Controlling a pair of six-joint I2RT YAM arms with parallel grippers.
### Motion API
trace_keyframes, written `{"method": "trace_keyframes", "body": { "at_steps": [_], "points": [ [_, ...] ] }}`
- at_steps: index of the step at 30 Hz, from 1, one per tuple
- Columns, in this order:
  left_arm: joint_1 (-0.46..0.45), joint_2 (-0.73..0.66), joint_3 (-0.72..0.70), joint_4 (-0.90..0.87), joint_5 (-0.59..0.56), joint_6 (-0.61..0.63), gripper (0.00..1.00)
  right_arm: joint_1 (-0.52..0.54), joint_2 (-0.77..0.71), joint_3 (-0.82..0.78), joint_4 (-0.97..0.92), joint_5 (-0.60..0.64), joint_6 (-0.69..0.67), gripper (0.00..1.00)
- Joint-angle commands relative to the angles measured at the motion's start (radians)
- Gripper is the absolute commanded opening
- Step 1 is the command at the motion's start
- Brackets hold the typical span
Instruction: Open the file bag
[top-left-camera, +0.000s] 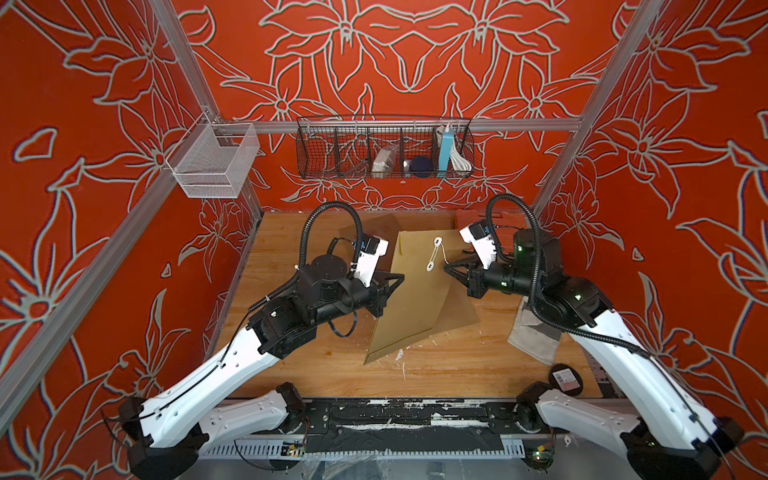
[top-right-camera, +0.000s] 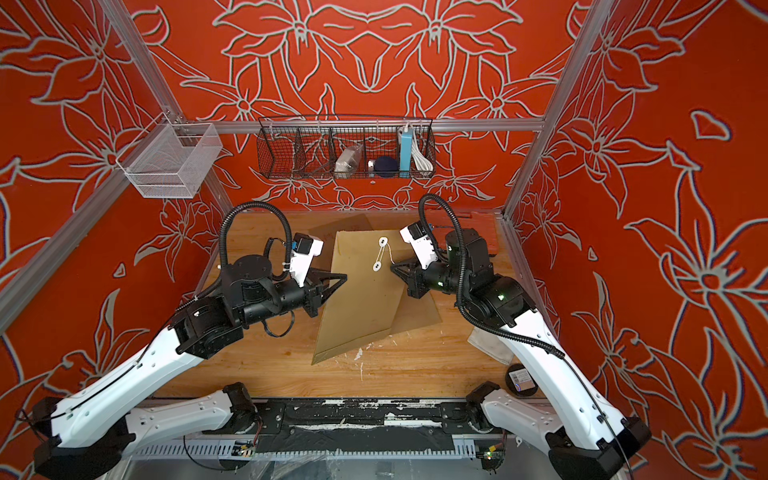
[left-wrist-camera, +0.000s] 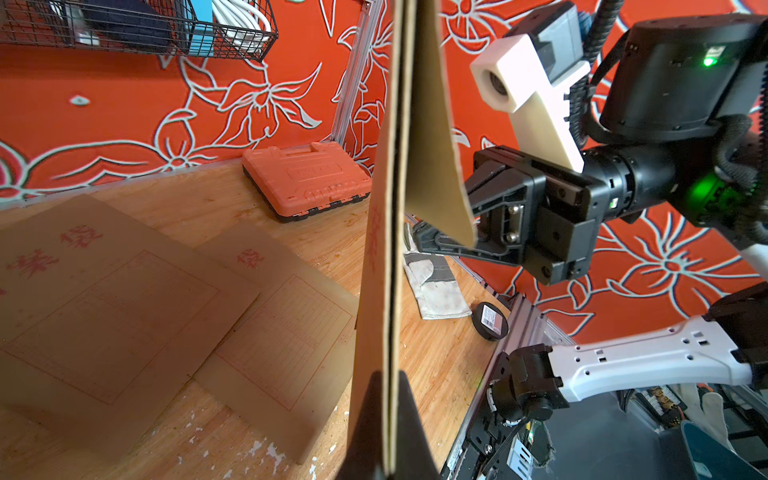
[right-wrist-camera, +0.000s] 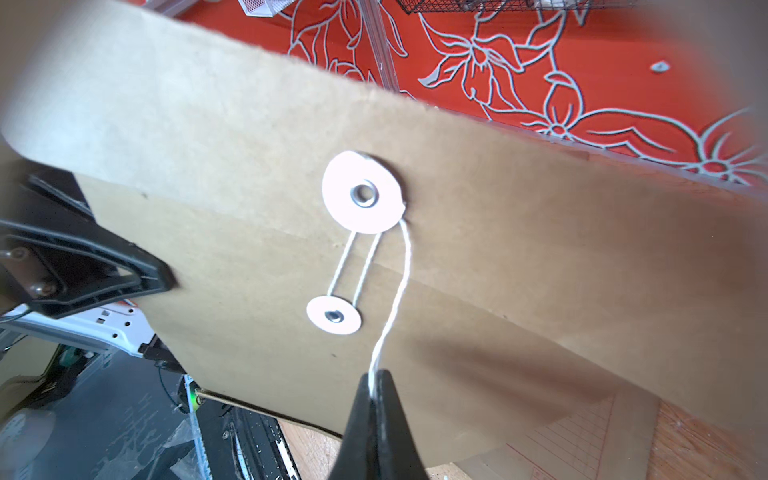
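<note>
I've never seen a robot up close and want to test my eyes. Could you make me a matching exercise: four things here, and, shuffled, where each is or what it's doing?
1. left gripper
2. right gripper
3. orange case
4. blue box

A. pinching the white string
B. standing in the black wire basket
C. clamped on the file bag at its edge
D. lying on the wooden table by the back wall

Pairs: 1-C, 2-A, 3-D, 4-B
</note>
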Motion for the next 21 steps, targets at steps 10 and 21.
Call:
{"method": "trace_keyframes", "body": {
  "at_steps": [10, 21],
  "points": [
    [0.007, -0.028, 0.009, 0.056, -0.020, -0.007, 0.00, 0.013, 0.052, 0.001, 0.083, -0.145, 0.048, 0.00],
    [0.006, -0.022, 0.017, 0.052, -0.025, -0.007, 0.00, 0.044, 0.069, 0.010, 0.089, -0.228, 0.030, 0.00]
  ]
}}
